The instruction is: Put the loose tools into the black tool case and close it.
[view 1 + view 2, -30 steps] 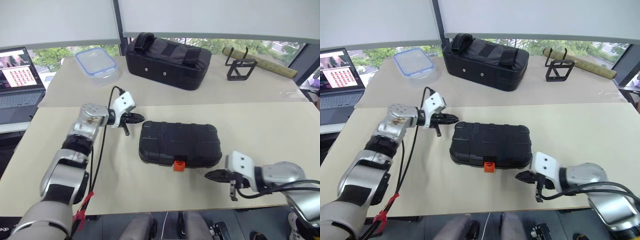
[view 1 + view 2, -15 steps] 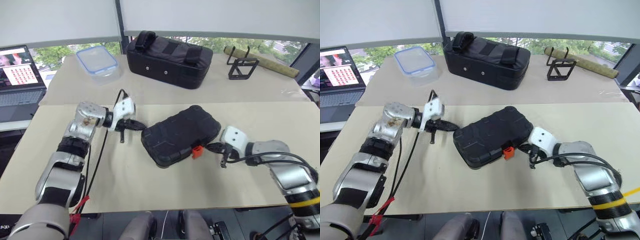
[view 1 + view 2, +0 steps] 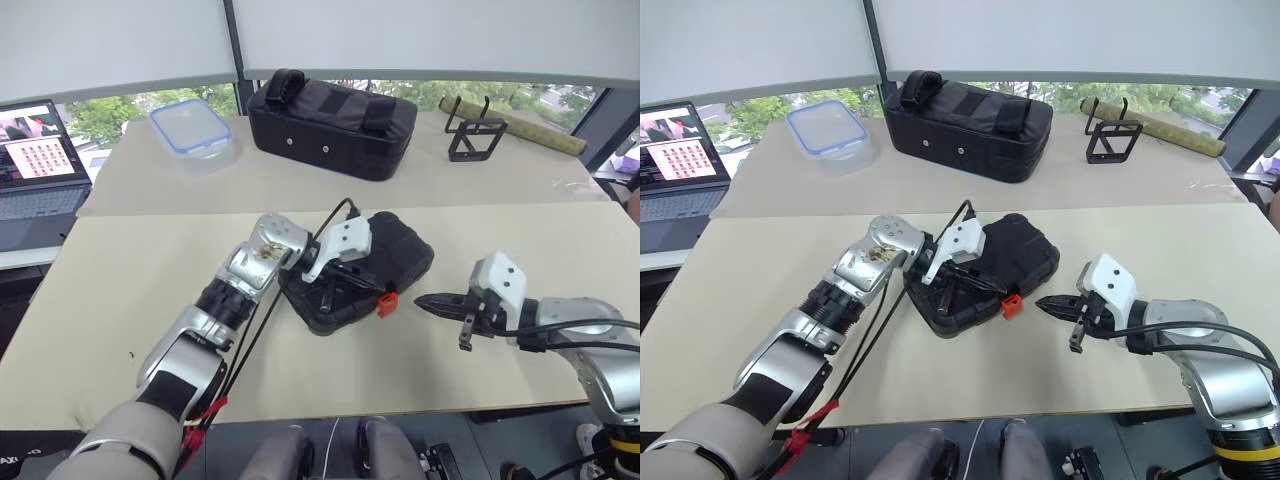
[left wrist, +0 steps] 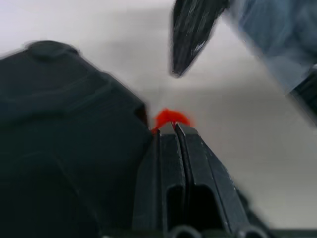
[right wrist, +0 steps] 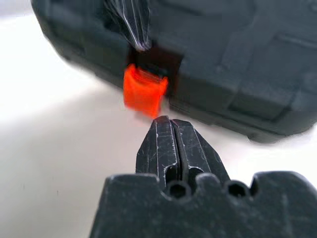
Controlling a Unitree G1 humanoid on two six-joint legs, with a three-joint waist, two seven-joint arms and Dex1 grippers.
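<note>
The black tool case (image 3: 395,250) lies shut and skewed on the tan table, its orange latch (image 3: 387,303) facing the front right. My left gripper (image 3: 372,288) reaches over the lid, shut and empty, its tips just behind the latch (image 4: 168,119). My right gripper (image 3: 420,300) hovers level a little to the right of the latch (image 5: 144,90), shut and empty, pointing at it with a small gap between. The two grippers' tips face each other across the latch. The loose tools are out of view.
A larger black fabric bag (image 3: 335,120) sits at the back centre. A clear box with a blue rim (image 3: 192,125) and a laptop (image 3: 35,160) are back left. A black wire stand (image 3: 475,138) and a long roll (image 3: 520,125) are back right.
The case has turned from square to skewed. My left gripper swung right, from beside the case's left end to over its lid by the latch. My right gripper drew back right from the latch.
</note>
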